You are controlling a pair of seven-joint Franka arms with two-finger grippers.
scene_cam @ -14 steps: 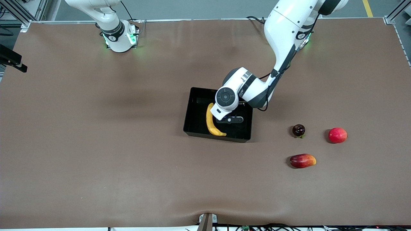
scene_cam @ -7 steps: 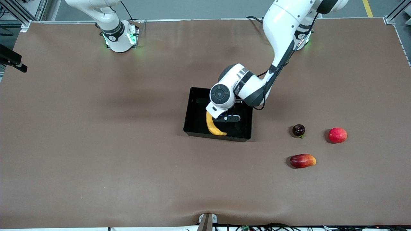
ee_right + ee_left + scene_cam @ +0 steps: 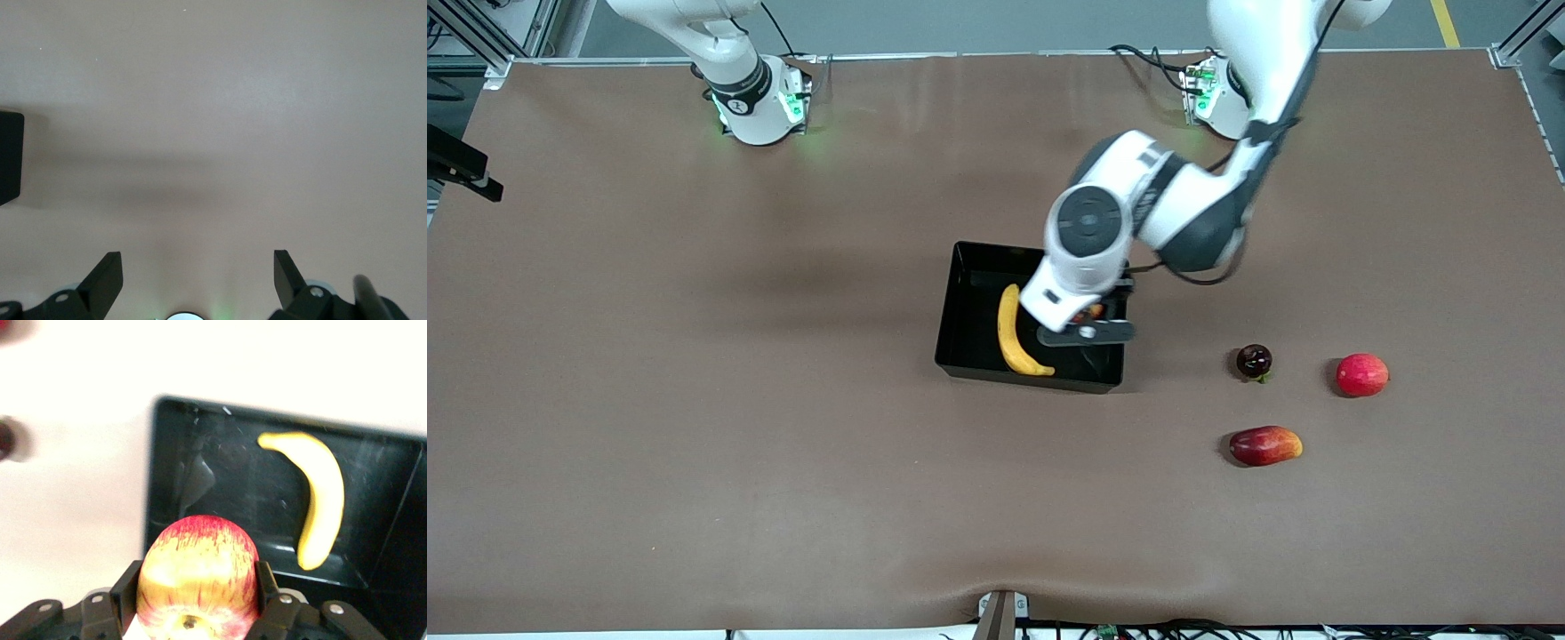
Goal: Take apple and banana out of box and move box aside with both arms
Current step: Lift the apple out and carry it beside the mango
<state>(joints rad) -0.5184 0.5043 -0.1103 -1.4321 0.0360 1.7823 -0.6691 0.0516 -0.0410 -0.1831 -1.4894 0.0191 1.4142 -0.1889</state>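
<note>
The black box (image 3: 960,302) stands on the brown table near its middle, and the yellow banana (image 3: 1014,342) lies in it. My left gripper (image 3: 1089,324) hangs over the box, at the end toward the left arm. It is shut on the red apple with yellow patches (image 3: 1089,313). In the left wrist view the apple (image 3: 197,573) fills the gripper (image 3: 198,581) above the box (image 3: 200,487) and banana (image 3: 320,513). The right arm waits by its base. Its gripper (image 3: 198,273) is open and empty over bare table, with a box corner (image 3: 10,157) at the edge of its view.
Three other fruits lie on the table toward the left arm's end: a small dark round fruit (image 3: 1254,360), a pinkish-red round fruit (image 3: 1361,374), and an oblong red-yellow mango-like fruit (image 3: 1264,445) nearer the front camera.
My left gripper has risen out of the box and shifted toward the left arm's end of it, with the apple in its fingers. The banana and the right arm have not moved.
</note>
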